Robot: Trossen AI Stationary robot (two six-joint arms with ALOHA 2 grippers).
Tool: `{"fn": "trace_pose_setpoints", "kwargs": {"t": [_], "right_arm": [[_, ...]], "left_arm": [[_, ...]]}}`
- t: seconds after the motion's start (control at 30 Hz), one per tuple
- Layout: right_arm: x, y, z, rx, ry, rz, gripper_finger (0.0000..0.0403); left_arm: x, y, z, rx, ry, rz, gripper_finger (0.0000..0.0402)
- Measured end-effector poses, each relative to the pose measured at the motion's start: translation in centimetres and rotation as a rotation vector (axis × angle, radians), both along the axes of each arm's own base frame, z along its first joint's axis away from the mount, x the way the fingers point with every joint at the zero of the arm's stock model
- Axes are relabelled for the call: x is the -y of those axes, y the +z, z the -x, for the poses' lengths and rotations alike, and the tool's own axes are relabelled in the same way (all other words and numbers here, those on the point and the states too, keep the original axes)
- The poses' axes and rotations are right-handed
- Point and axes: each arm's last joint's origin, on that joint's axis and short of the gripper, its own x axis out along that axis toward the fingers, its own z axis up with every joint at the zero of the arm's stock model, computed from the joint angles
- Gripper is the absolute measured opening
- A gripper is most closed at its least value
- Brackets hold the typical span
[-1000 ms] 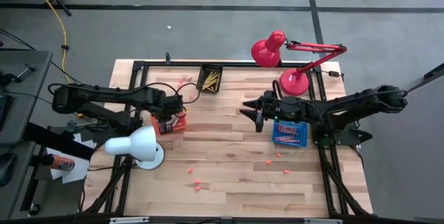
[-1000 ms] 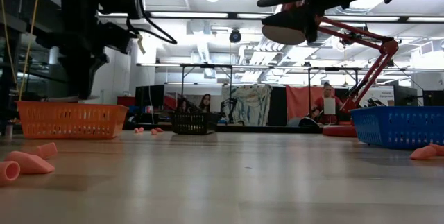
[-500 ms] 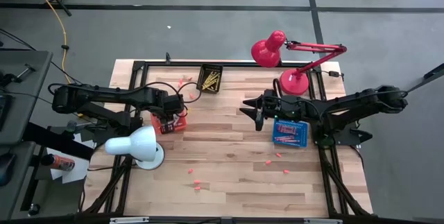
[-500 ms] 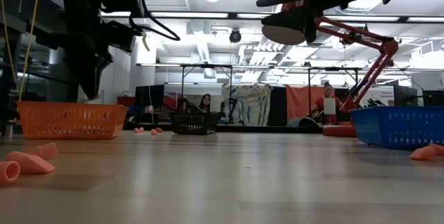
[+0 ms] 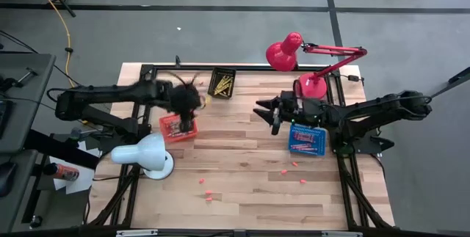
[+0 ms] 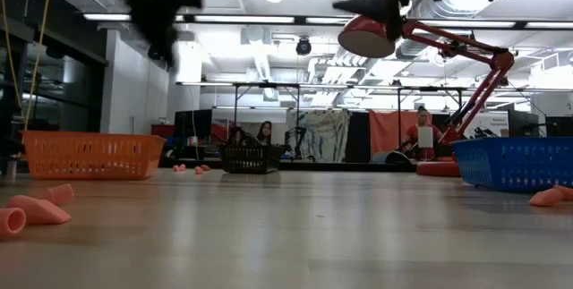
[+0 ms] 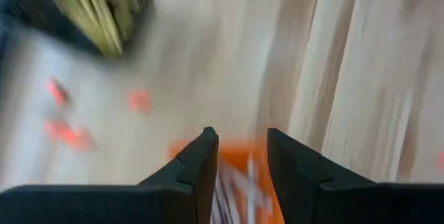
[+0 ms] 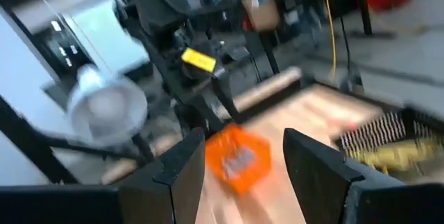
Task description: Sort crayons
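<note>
You have the wooden table (image 5: 242, 193) under both arms, with a red desk lamp (image 5: 308, 64) at its far right edge and a white lamp (image 5: 145, 153) at its near left edge. Your three baskets come next: the blue basket (image 5: 306, 140) on the right, the orange basket (image 5: 177, 128) on the left, and the black basket (image 5: 222, 82) at the far edge. The left gripper (image 7: 239, 144) hangs above the orange basket; its fingers stand apart with nothing between them. The right gripper (image 8: 243, 148) hovers near the table's middle, just beside the blue basket, its claw spread wide and empty. Yellow crayons (image 7: 94, 9) lie bunched in the black basket, and pale crayons (image 7: 236, 189) in the orange one. Small pink bits (image 5: 208, 192) dot the near boards.
</note>
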Motion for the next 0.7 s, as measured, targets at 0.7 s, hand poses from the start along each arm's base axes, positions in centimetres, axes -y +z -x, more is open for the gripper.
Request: {"fn": "trace_pose_setpoints", "kwargs": {"t": [0.7], "right_arm": [[2.2, 7.6, 1.7, -0.153, -0.049, 0.194, 0.0059]], "left_arm": [[0.2, 5.0, 4.5, 1.299, 0.054, -0.191, 0.0001]]}}
